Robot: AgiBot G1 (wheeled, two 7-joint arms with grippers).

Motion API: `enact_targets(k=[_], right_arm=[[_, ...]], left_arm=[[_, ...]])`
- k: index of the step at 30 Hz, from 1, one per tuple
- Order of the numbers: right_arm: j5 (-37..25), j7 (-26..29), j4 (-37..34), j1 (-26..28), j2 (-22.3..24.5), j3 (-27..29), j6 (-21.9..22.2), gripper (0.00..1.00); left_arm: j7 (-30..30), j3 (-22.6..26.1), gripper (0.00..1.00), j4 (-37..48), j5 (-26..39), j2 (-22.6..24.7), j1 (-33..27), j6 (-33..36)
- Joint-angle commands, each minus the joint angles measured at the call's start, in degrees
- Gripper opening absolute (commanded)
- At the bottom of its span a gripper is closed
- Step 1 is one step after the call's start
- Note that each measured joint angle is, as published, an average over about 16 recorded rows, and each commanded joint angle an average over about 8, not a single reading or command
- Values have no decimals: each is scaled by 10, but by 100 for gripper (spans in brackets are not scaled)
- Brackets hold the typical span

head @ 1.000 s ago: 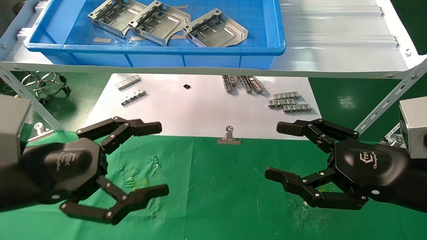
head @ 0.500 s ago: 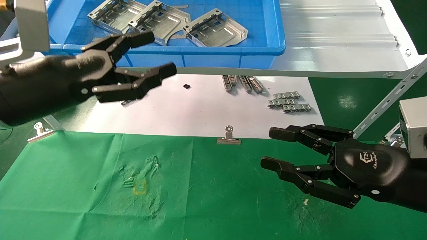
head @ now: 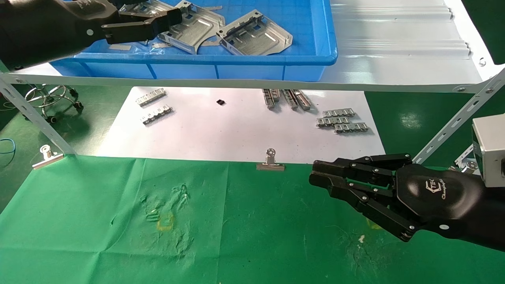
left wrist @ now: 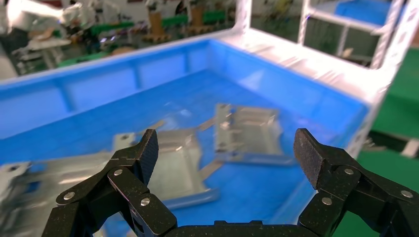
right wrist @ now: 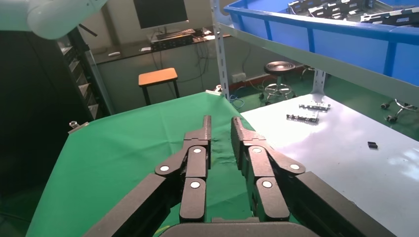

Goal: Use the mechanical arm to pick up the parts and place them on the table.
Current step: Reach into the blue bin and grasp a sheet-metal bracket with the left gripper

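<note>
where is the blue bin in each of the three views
Head view: blue bin top left, on the white shelf.
Left wrist view: fills the frame, its wall behind the open left gripper.
Right wrist view: top right.
Shared landmark: the metal plates inside.

Right gripper [head: 320,176]: glossy black shell, white logo, jointed black linkage fingers [right wrist: 196,158] with silver rivets, silver-grey wrist block. Left gripper [left wrist: 225,157] alike.

We can make out only one marking: a white logo on the black shell of the right gripper [head: 321,178], at the lower right of the head view. It is a blocky emblem with a line of slanted script beside it, neither of which we can read.
</note>
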Motion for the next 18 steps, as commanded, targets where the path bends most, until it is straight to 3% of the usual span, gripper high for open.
enact_targets(k=[1, 15, 18], right_arm=[[0, 0, 0, 0, 0, 0, 0, 0], [0, 0, 0, 0, 0, 0, 0, 0], [0, 0, 0, 0, 0, 0, 0, 0]], left_arm=[[-6, 12, 100, 22, 22, 5, -24, -3], [27, 55, 100, 249, 109, 64, -152, -40], [41, 58, 92, 290, 116, 77, -168, -59]])
